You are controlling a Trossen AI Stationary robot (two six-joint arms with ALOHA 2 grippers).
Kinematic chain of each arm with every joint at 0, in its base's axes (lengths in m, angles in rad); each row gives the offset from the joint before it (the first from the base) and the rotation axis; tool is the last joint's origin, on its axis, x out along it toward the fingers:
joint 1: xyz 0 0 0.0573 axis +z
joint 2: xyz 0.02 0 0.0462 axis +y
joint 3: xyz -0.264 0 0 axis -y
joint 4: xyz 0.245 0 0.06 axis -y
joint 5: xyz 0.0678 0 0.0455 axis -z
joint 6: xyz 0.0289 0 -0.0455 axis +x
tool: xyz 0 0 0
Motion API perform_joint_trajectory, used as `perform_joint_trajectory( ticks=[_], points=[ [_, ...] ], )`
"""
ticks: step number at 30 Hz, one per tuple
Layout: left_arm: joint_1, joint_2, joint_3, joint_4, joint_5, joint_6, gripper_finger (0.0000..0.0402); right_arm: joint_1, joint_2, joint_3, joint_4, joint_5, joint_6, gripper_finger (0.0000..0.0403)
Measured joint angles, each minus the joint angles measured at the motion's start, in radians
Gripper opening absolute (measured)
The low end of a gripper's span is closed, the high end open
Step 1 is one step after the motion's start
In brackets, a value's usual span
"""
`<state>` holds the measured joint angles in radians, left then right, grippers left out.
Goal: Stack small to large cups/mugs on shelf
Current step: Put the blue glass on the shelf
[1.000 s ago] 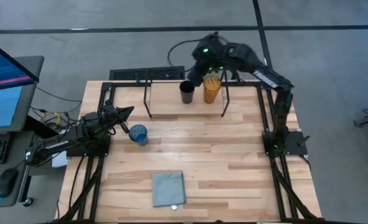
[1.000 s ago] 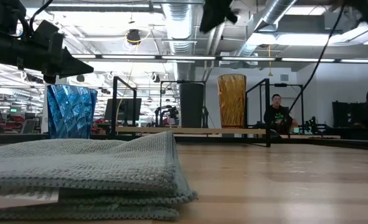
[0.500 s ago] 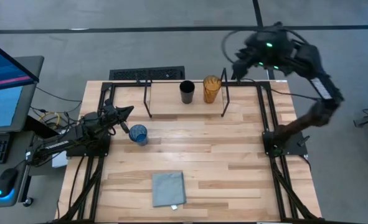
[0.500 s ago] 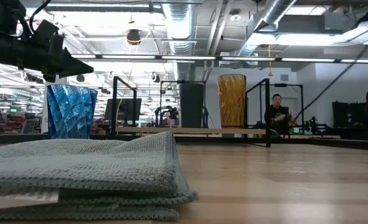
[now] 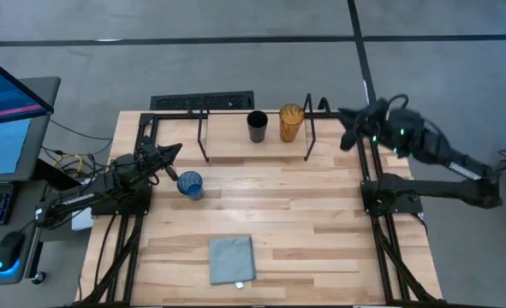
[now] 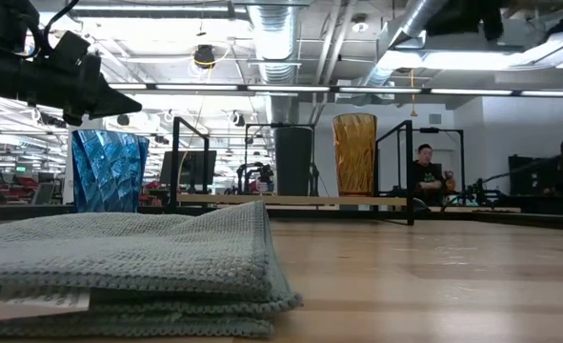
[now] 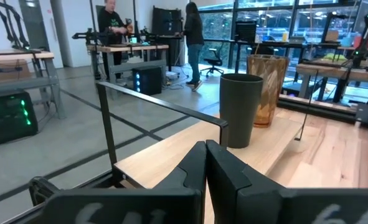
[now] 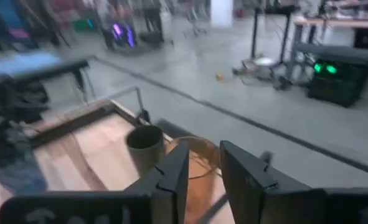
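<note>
The black cup (image 5: 257,127) and the amber cup (image 5: 291,123) stand upright side by side on the shelf (image 5: 231,144) at the table's far side. They also show in the left wrist view, black (image 7: 240,111) and amber (image 7: 266,90). The blue cup (image 5: 190,185) stands upright on the table in front of the shelf's left end. My left gripper (image 5: 174,152) is shut and empty just left of and above the blue cup. My right gripper (image 5: 347,128) is open and empty, right of the shelf by the table's right edge.
A folded grey-blue cloth (image 5: 232,259) lies flat near the table's near edge. Black metal frames (image 5: 141,137) run along the table's left and right sides. People stand in the room beyond the table (image 6: 422,171).
My right gripper has left the spot above the black and amber cups, swung out past the table's far right corner, then come down beside the table's right edge. Both cups stay upright on the shelf.
</note>
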<state>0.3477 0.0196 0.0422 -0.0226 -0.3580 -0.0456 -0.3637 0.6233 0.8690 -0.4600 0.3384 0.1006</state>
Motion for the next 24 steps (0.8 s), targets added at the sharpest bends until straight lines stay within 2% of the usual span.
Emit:
perform_joint_trajectory(
  ticks=[6, 10, 19, 24],
  points=[
    [0.000, 0.000, -0.003, 0.025, -0.005, -0.002, 0.0000, 0.089, -0.214, -0.327, 0.245, -0.026, 0.038, 0.0113],
    [0.000, 0.000, -0.003, 0.026, -0.005, -0.002, 0.0000, 0.131, -0.342, -0.468, 0.341, -0.026, 0.077, 0.0113],
    [0.000, 0.000, -0.003, 0.033, -0.003, -0.003, 0.0000, 0.172, -0.623, -0.611, 0.282, -0.022, 0.075, 0.0113],
    [0.000, 0.000, -0.002, 0.030, 0.003, -0.003, 0.0000, 0.153, -0.604, -0.628, 0.234, 0.006, 0.092, 0.0113]
  ],
)
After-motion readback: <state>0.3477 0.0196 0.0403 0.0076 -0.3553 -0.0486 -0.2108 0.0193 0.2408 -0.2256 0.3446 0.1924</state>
